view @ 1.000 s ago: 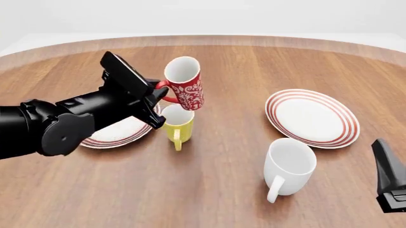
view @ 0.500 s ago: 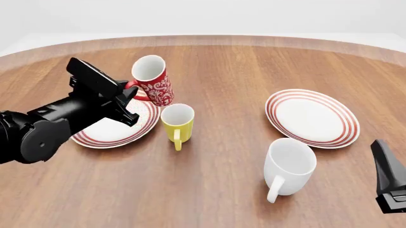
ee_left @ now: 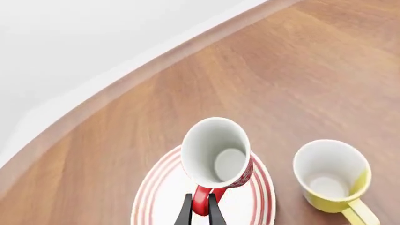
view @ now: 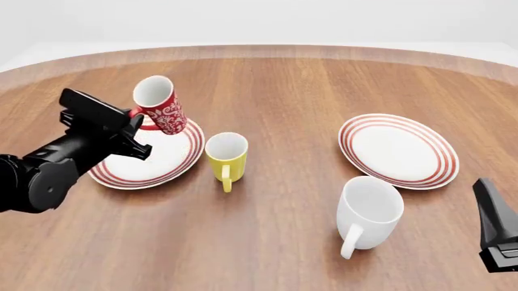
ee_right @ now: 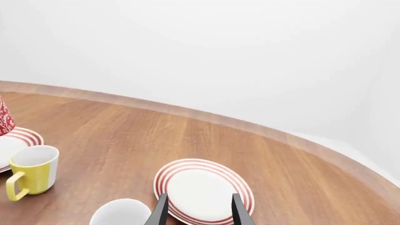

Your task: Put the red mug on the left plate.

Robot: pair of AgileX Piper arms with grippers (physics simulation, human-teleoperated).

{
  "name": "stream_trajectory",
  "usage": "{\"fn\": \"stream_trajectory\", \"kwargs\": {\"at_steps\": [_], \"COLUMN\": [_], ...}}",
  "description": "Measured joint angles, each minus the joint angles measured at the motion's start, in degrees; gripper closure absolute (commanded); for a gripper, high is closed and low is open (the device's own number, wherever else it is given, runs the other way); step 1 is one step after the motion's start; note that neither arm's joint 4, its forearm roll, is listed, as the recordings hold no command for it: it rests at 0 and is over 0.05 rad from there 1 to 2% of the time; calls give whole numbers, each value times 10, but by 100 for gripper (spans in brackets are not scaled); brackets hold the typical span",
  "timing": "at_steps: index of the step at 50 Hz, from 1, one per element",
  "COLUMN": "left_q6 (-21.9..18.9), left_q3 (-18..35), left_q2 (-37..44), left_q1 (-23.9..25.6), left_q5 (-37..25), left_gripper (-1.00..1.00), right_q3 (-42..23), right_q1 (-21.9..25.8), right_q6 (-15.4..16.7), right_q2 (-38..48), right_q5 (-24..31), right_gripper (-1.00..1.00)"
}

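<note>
My left gripper (view: 133, 121) is shut on the handle of the red mug (view: 158, 111), a red mug with a white floral pattern, held tilted in the air over the far part of the left plate (view: 170, 167). In the left wrist view the mug (ee_left: 216, 154) hangs mouth-up above the red-ringed plate (ee_left: 156, 192), its handle pinched between the fingertips (ee_left: 185, 213). My right gripper (ee_right: 196, 208) is open and empty at the near right, nearer than the right plate (ee_right: 203, 190).
A yellow mug (view: 225, 155) stands just right of the left plate. A larger white mug (view: 369, 211) stands near the front, below the right plate (view: 398, 150). The right arm's body (view: 498, 233) sits at the near right edge.
My left gripper has carried the red mug leftward and slightly down, from above the yellow mug to over the left plate. The right arm has not moved.
</note>
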State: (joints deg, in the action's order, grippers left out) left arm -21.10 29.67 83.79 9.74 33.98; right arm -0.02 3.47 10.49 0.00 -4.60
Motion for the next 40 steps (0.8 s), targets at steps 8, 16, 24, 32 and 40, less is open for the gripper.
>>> {"fn": "stream_trajectory", "kwargs": {"at_steps": [8,16,24,32,40], "left_q6": [-11,-22,-31,-36,-38], "left_q3": [6,11,15,19,23], "left_q2": [32,56,71,83,93], "left_q1": [-25,-40,-48,-53,-58], "left_q5": [23,35,39,39,36], "left_gripper": [100,100,100,100,100], "right_q3": [0,0,0,0,0], "right_q1": [1,2,3,3,3], "right_q6": [0,1,2,2,3], "right_q2": [0,0,0,0,0], "right_q5": [0,-1,-1,-1,-1], "right_gripper": [-100,-100,-100,-100,-100]}}
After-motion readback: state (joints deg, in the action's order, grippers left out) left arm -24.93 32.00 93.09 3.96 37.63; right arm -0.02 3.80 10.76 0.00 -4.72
